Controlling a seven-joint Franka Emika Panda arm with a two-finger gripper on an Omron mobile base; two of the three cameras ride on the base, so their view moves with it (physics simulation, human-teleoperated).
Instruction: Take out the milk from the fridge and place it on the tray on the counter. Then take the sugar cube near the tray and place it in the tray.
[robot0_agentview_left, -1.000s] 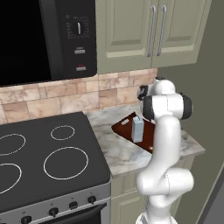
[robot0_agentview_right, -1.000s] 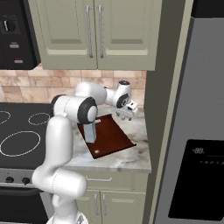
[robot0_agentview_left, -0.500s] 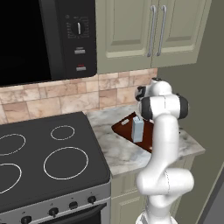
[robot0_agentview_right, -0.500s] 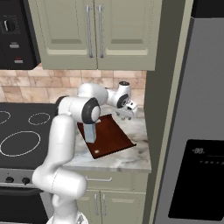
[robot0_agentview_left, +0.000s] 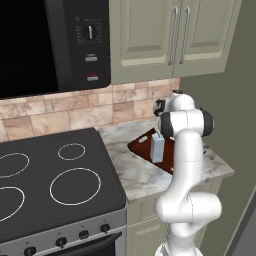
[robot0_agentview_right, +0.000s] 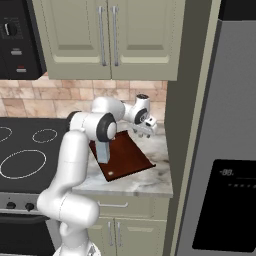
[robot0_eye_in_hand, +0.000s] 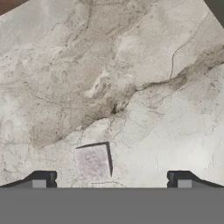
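The milk stands upright on the dark red-brown tray, which lies on the marbled counter. In the right base view my arm partly hides the milk on the tray. My gripper hangs open over the counter strip between the tray and the grey fridge, pointing down. In the hand view the sugar cube lies on the counter between my open gripper's fingertips, closer to the left one and touching neither. A tray corner shows at the top left.
A black stovetop lies left of the counter, with a black microwave above it. Olive-beige wall cabinets hang over the counter. A stone-tile backsplash runs behind. The fridge wall closes the right side close to my hand.
My hand has sunk slightly toward the counter beside the tray. The jaws stay wide open; milk and tray have not moved.
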